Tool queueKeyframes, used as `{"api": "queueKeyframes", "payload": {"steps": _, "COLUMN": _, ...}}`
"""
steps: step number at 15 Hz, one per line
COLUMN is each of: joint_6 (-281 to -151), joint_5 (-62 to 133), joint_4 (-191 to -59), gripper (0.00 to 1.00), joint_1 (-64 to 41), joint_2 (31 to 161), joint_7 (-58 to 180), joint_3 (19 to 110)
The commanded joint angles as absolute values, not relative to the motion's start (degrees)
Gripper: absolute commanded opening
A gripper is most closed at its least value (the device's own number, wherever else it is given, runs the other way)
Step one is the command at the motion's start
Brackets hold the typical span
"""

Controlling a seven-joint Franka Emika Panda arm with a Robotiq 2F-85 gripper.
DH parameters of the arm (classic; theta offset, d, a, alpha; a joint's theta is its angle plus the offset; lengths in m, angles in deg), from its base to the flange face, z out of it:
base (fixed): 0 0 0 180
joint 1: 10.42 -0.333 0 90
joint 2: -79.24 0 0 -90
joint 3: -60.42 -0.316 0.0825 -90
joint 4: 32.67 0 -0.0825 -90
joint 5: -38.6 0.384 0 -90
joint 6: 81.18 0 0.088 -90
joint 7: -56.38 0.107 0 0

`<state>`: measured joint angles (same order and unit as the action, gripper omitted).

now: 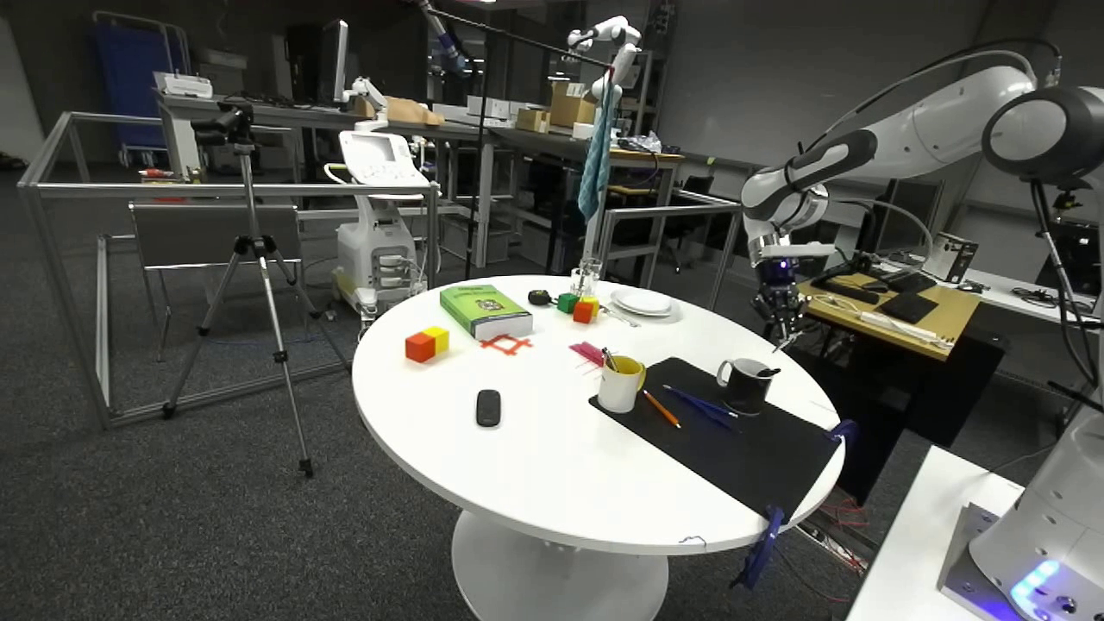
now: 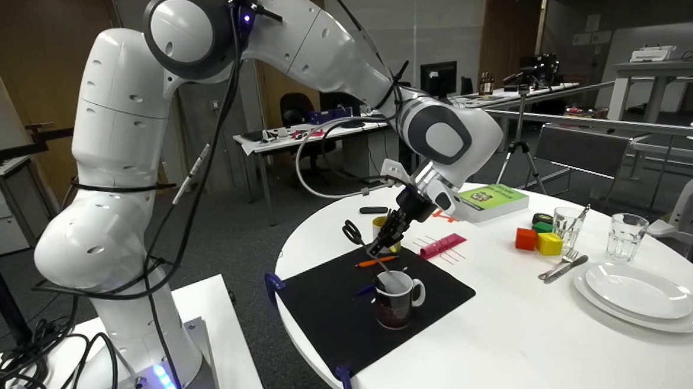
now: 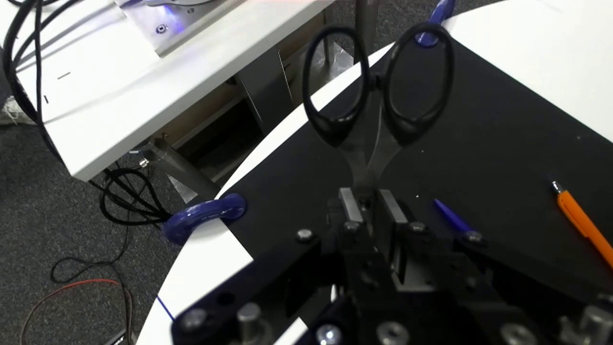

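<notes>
My gripper (image 3: 371, 205) (image 2: 380, 247) (image 1: 783, 326) is shut on a pair of black-handled scissors (image 3: 413, 128) (image 2: 357, 239). Their rings point up and back, and the blades run down between the fingers. In an exterior view the blades overlap the opening of a dark mug (image 2: 395, 311) with a white handle. I cannot tell whether the tips are inside it. This mug (image 1: 749, 397) stands upright on a black mat (image 1: 733, 453) and holds a dark item. An orange pen (image 3: 585, 224) and a blue pen (image 3: 450, 215) lie on the mat. A white-and-yellow mug (image 1: 617, 392) stands at its edge.
Blue clamps (image 3: 206, 215) (image 1: 761, 548) hold the mat at the table edge. A green book (image 1: 486, 310), coloured blocks (image 1: 421, 347), a black device (image 1: 488, 408), a pink object (image 2: 442, 246), plates (image 2: 639, 292), cutlery (image 2: 567, 269) and glasses (image 2: 626, 236) sit on the round table.
</notes>
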<state>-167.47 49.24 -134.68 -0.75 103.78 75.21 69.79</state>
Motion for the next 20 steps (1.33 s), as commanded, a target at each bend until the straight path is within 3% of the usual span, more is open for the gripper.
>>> {"api": "queueKeyframes", "payload": {"steps": 1, "joint_6": -159.3, "joint_5": 51.5, "joint_4": -127.8, "gripper": 0.03, "joint_1": -0.1, "joint_2": 107.5, "joint_7": 76.9, "joint_3": 70.0}}
{"api": "queueKeyframes", "payload": {"steps": 20, "joint_6": -151.3, "joint_5": 57.2, "joint_4": -112.5, "gripper": 0.03, "joint_1": 0.1, "joint_2": 122.0, "joint_7": 81.2, "joint_3": 70.0}}
